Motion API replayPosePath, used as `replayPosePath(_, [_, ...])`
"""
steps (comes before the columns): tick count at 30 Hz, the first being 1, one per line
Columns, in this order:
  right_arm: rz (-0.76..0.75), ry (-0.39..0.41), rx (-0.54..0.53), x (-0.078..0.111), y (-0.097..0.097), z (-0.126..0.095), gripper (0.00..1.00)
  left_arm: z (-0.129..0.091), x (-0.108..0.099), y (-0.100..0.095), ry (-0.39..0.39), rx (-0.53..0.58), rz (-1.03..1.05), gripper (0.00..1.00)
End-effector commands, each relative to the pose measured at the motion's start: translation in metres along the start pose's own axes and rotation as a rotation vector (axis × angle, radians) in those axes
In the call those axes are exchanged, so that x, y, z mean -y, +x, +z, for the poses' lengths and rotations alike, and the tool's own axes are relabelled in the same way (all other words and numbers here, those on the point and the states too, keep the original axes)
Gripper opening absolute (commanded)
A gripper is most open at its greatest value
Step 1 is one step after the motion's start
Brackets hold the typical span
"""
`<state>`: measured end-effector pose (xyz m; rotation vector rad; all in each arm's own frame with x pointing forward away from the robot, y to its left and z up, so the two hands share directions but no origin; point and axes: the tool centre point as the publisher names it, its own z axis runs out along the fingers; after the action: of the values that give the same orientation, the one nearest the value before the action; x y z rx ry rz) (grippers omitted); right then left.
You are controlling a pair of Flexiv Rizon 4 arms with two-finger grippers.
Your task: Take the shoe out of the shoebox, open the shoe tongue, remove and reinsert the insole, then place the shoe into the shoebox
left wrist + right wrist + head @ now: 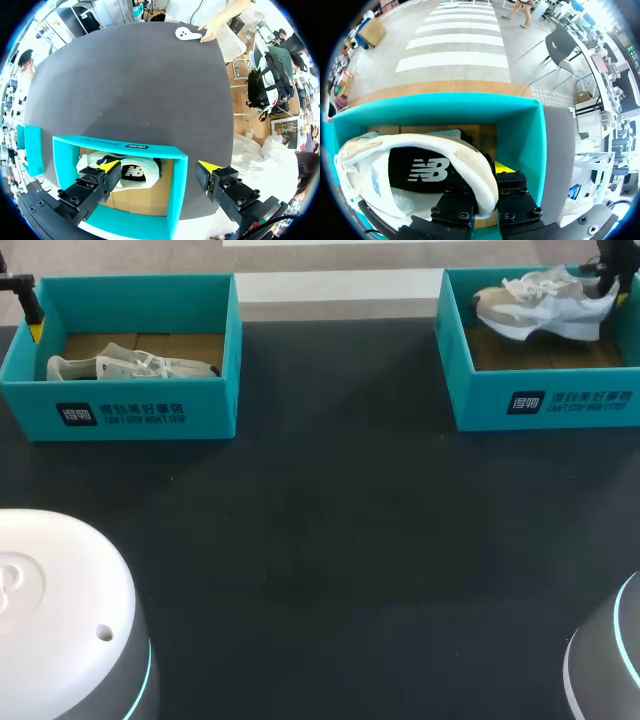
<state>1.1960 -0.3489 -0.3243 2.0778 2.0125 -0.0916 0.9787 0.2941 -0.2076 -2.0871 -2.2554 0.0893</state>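
Head view: the right end effector [606, 285] holds the heel of a beige-and-white mesh trainer [540, 305], which sits tilted inside its teal cardboard shoebox [545, 405]. The trainer's long axis runs away from the end effector, above the dark tabletop [330, 540].

Left wrist view: the left end effector [159, 167] is released and straddles 1 wall of a second teal shoebox [177, 195].

Right wrist view: the right end effector is clenched on the trainer's heel collar.

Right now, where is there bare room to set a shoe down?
Bare: the tabletop between the left shoebox and the right shoebox, and in front of both. Crowded: the left shoe lies in its box; the right tool grips the right shoe in its box.
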Motion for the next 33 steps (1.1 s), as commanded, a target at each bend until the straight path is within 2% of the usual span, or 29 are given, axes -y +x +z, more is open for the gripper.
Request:
replayPosePath(1, [0.007,-0.014,0.02,0.019,-0.004,-0.057,0.0,0.0,0.001,0.0,-0.002,-0.003,0.0,1.0])
replayPosePath(7, [0.02,-0.027,0.048,0.031,-0.009,-0.101,0.0,0.0,0.001,0.0,-0.002,-0.003,0.0,1.0])
replayPosePath(18, [0.044,-0.052,0.064,0.052,0.001,-0.165,0.0,0.0,0.001,0.0,-0.002,-0.003,0.0,1.0])
replayPosePath(24, [0.063,-0.056,0.082,0.058,0.007,-0.18,0.0,0.0,0.001,0.0,-0.002,-0.003,0.0,1.0])
replayPosePath(33, [0.09,-0.058,0.09,0.067,0.016,-0.189,0.0,0.0,0.001,0.0,-0.002,-0.003,0.0,1.0])
